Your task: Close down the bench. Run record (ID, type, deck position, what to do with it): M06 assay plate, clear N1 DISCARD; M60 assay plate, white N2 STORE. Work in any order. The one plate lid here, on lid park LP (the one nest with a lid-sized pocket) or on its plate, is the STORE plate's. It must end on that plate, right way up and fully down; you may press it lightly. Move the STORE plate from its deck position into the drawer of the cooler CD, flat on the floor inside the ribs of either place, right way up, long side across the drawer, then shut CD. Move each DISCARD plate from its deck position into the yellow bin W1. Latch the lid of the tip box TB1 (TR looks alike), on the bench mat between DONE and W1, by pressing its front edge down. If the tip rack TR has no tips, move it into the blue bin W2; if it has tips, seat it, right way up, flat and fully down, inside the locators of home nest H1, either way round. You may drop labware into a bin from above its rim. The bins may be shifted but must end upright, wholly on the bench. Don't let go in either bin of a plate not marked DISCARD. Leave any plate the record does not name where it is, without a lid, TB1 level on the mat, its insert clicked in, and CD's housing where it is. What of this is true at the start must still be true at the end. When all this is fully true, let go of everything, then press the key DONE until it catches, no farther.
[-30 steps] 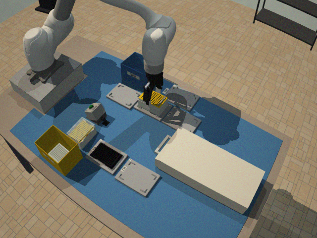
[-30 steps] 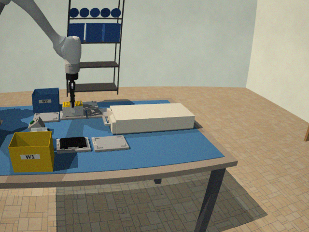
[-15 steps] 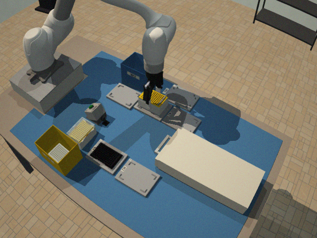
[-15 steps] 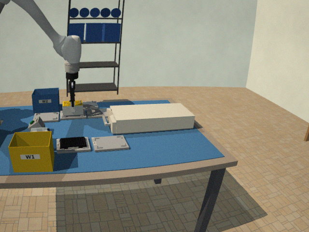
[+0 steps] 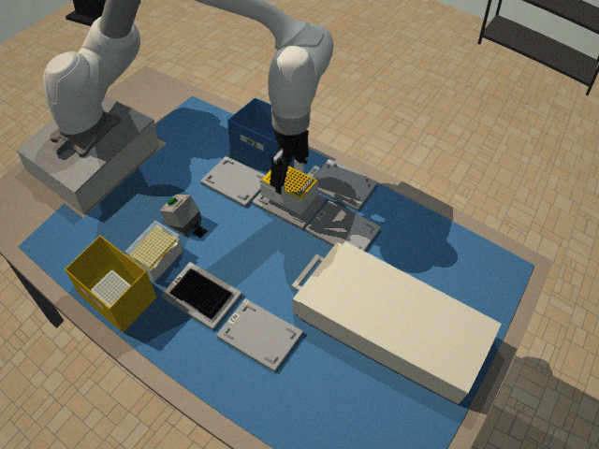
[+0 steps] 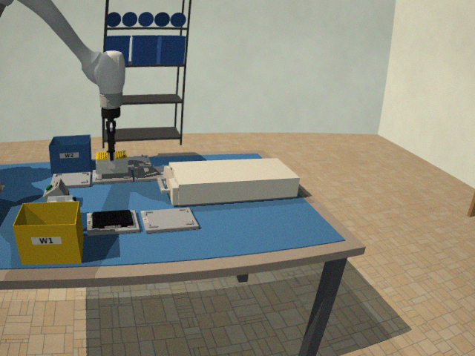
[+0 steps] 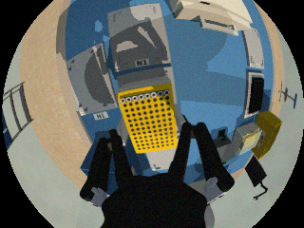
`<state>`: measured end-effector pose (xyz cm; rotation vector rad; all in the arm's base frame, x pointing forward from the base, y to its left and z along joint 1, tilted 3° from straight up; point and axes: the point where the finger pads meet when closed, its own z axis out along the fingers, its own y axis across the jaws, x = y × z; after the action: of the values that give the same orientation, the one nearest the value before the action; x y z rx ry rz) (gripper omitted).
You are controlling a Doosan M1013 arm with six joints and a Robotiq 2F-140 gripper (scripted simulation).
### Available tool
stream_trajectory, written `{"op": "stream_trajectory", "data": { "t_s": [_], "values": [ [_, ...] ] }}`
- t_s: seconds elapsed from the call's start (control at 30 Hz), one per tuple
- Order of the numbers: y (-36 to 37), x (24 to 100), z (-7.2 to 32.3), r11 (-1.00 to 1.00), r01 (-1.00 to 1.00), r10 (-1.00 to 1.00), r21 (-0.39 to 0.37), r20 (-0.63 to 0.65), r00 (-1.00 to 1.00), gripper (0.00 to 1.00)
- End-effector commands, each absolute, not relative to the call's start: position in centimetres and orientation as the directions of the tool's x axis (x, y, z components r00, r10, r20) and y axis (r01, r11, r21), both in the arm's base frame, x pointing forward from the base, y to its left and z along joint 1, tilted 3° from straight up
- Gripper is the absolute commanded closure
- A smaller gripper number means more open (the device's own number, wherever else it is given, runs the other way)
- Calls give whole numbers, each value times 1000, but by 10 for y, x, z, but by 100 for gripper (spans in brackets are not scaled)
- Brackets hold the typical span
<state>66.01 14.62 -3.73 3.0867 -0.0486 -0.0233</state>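
Just beside blue bin W2 (image 5: 251, 129), the claw (image 5: 284, 178) is clamped on tip rack TR (image 5: 290, 189), gripping its long sides for seating in a nest

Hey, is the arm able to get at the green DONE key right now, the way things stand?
Probably not yet: the end effector is shut on the tip rack. The DONE key itself stands uncovered on the mat, nothing above it.

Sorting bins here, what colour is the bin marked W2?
Blue, clearest in the exterior view.
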Motion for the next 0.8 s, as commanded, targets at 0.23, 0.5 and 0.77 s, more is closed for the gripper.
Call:
{"op": "stream_trajectory", "data": {
  "t_s": [0.23,0.5,0.77],
  "values": [
    [147,660,-25,-998,-31,-32,54,-14,999,100],
    [147,660,-17,-998,-31,-32,54,-14,999,100],
    [148,661,-6,-998,-31,-32,54,-14,999,100]
  ]
}}
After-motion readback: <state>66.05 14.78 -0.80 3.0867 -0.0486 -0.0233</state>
